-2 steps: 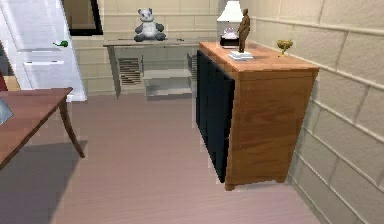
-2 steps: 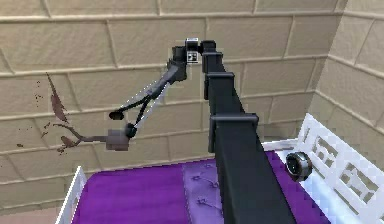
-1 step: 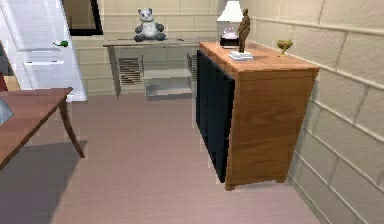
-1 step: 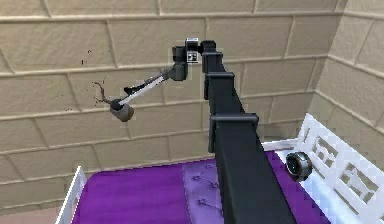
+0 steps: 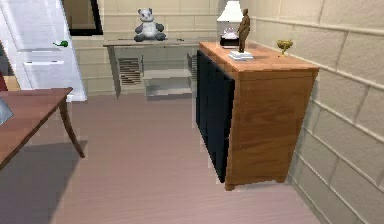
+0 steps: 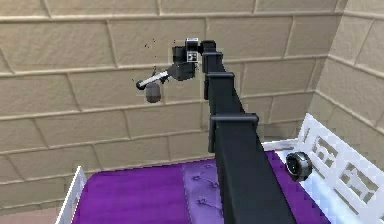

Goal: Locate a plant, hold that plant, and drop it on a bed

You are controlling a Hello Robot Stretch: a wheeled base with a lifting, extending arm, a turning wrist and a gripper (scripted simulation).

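In the arm side view my arm reaches out over a bed with a purple cover and a white frame. At the arm's far end the gripper stands high in front of the tan brick wall. It holds a small dark grey pot, which hangs at the fingers clear of the bed. A few thin dark sprigs show above it, so it may be the plant.
A white slatted headboard and a round dark object are at the bed's right end. In the forward view stand a wooden dresser with a lamp and statuette, a shelf table with a panda toy, a white door and a brown table.
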